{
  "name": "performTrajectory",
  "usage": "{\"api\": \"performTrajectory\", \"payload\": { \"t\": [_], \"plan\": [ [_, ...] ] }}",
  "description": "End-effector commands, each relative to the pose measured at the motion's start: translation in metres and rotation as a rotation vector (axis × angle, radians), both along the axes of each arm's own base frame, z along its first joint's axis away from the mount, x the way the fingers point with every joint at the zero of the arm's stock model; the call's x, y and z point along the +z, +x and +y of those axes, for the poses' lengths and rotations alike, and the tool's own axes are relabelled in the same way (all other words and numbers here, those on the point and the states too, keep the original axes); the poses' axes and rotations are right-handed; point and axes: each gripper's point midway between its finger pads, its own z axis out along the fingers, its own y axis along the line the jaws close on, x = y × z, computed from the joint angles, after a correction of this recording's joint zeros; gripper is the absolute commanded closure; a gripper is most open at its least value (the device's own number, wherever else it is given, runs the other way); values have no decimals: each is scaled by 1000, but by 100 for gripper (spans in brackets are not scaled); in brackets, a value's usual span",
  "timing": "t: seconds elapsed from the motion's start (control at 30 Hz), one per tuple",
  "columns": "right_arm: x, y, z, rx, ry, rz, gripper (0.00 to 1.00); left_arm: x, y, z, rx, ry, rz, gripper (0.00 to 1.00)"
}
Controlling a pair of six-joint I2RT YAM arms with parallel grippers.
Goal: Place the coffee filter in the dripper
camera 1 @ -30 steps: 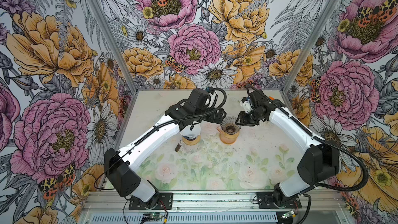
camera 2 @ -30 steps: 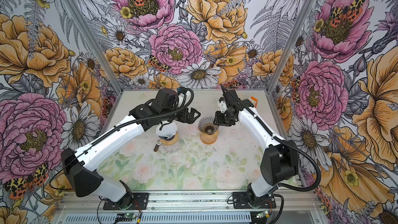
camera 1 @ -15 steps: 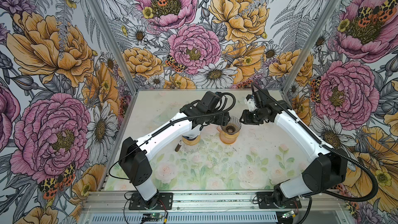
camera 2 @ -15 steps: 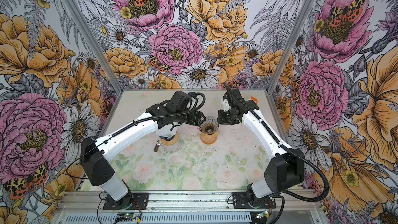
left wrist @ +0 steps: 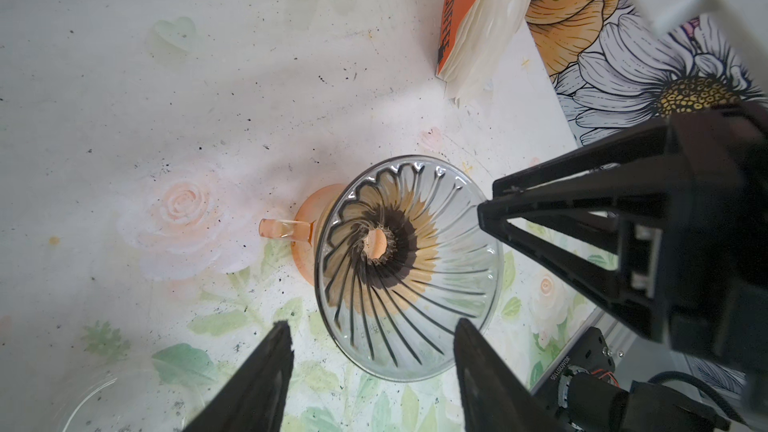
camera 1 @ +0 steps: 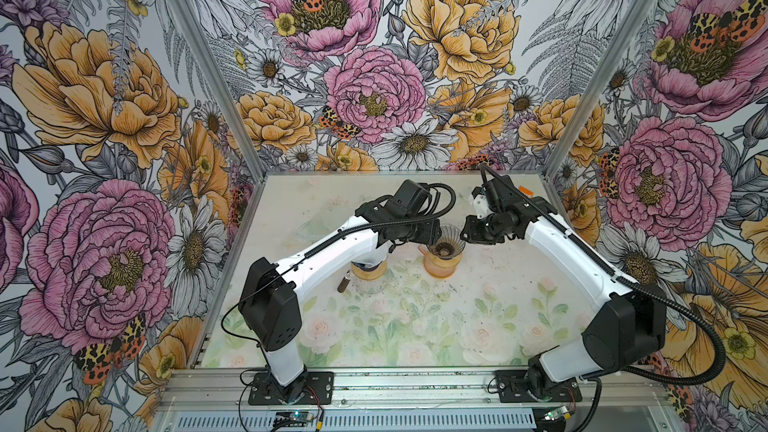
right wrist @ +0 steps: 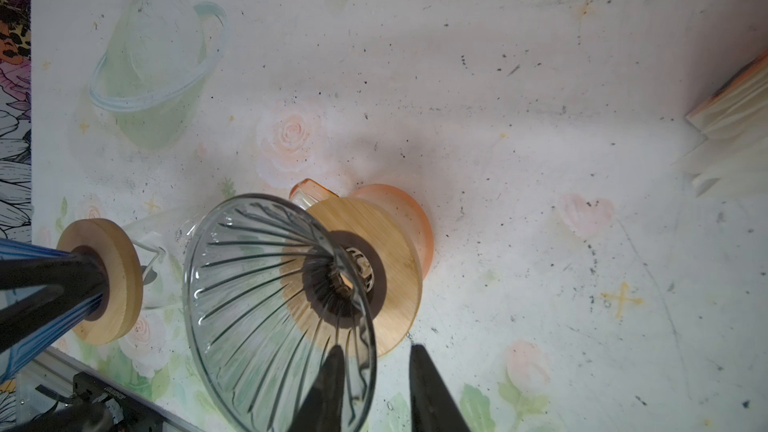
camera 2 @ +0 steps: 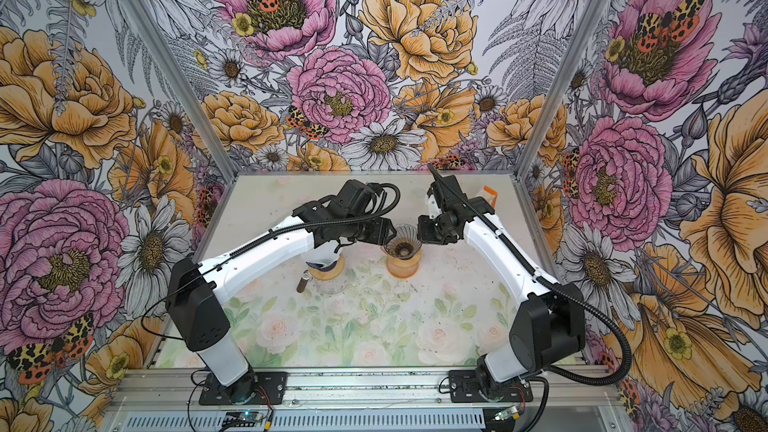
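Left hand (camera 1: 437, 238) and right hand (camera 1: 467, 236) crowd the dripper (camera 1: 447, 242); table (camera 1: 415, 320) in front lies open.

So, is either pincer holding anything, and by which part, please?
Cannot tell: right pincer straddles the rim of the dripper, not visibly clamped; left pincer holds nothing.

My fingers (right wrist: 328, 384) astride the rim of the glass dripper (right wrist: 257, 292), one inside the cone, one outside, wooden collar (right wrist: 390, 268) beneath it over an orange mug (right wrist: 415, 218), paper filters (right wrist: 735, 118) well apart from it on the tabletop (right wrist: 540, 56)

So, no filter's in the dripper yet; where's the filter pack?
In both top views the filter pack stands near the table's back right corner, behind the right arm.
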Motion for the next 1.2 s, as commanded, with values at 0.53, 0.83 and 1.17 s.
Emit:
{"api": "performTrajectory", "payload": {
  "t": [0.53,0.83,1.17],
  "plan": [
    [-14,3,1,-36,5,6,86,-17,14,-4,31,5,45,57],
    [-14,3,1,-36,9,1,89,-33,17,-9,17,19,75,65],
    [-17,2,1,-35,5,8,93,-36,20,-8,14,13,87,72]
  ]
}}
